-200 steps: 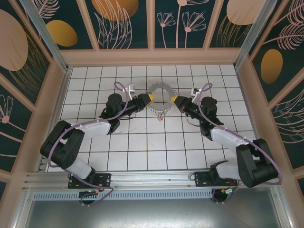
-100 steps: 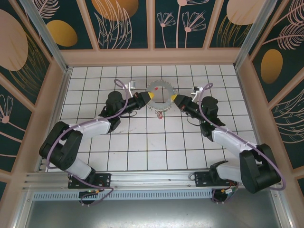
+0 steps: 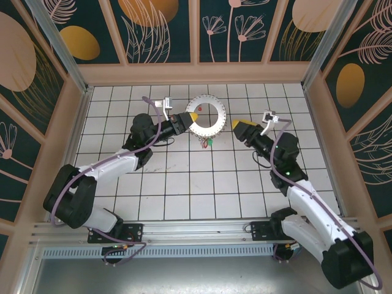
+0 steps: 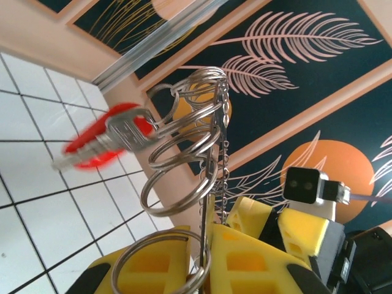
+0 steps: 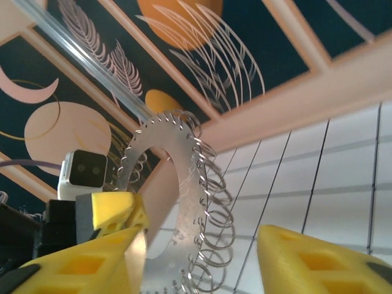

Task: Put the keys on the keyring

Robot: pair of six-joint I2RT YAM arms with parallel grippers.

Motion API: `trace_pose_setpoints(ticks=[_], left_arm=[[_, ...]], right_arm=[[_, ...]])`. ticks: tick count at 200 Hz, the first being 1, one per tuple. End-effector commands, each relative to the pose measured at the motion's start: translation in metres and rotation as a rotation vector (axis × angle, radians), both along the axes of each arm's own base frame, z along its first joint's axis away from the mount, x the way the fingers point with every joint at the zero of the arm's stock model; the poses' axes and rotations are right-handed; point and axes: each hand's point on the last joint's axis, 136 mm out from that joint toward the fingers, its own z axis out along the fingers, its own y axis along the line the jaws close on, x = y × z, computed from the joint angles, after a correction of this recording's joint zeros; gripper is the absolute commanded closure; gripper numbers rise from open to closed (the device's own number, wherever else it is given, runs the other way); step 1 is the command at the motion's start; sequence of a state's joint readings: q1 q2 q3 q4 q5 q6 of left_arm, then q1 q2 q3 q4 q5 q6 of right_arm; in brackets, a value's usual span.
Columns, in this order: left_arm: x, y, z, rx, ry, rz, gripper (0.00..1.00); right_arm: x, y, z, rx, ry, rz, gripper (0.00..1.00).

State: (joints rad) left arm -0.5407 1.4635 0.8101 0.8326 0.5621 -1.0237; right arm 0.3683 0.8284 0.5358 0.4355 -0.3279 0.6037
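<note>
Since a second ago our right gripper (image 3: 236, 125) let go and backed off, jaws apart. Our left gripper (image 3: 192, 116) has just clamped on the keyring (image 3: 219, 113) at its tips, probably steadying it for us. The keys (image 3: 205, 143) dangle just below those tips.

The flat pale-grey keyring (image 5: 160, 184) is matt metal with shiny wire loops (image 5: 211, 202); near the left gripper (image 4: 207, 251), the silvery metal key (image 4: 125, 130) has a red plastic tag (image 4: 92, 146).

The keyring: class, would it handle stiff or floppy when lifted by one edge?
Probably stiff: the keyring looks flat though the left pincer grips one edge. Its loose split rings and red-tagged key would likely swing.
</note>
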Motion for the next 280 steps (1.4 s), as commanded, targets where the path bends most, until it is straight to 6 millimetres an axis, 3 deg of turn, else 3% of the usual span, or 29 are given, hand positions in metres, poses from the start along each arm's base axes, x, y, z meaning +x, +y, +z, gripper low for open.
trace_pose_setpoints(ticks=[1,20,38,74,111,142,217,280], left_arm=[[-0.014,0.004,0.059,-0.068,-0.191,-0.025,1.00],[-0.015,0.005,0.062,-0.068,-0.202,-0.023,1.00],[-0.016,0.004,0.063,-0.071,-0.209,-0.032,1.00],[-0.014,0.004,0.064,-0.071,-0.206,-0.026,1.00],[-0.013,0.004,0.064,-0.071,-0.200,-0.021,1.00],[-0.010,0.004,0.064,-0.088,-0.179,-0.016,1.00],[-0.010,0.002,0.059,-0.117,-0.135,-0.036,0.99],[-0.010,0.002,0.057,-0.117,-0.127,-0.041,0.99]], right_arm=[[-0.003,-0.008,0.011,-0.141,-0.132,-0.054,0.40],[-0.007,0.000,0.003,-0.226,-0.137,0.000,0.35],[-0.003,0.001,-0.008,-0.282,-0.147,0.005,0.48],[-0.018,0.016,-0.015,-0.365,-0.336,0.066,0.60],[-0.035,0.047,-0.034,-0.577,-0.492,0.080,0.79],[-0.038,0.057,-0.031,-0.638,-0.570,0.029,0.88],[-0.035,0.060,-0.016,-0.733,-0.705,-0.128,0.89],[-0.033,0.069,-0.011,-0.746,-0.746,-0.108,0.88]])
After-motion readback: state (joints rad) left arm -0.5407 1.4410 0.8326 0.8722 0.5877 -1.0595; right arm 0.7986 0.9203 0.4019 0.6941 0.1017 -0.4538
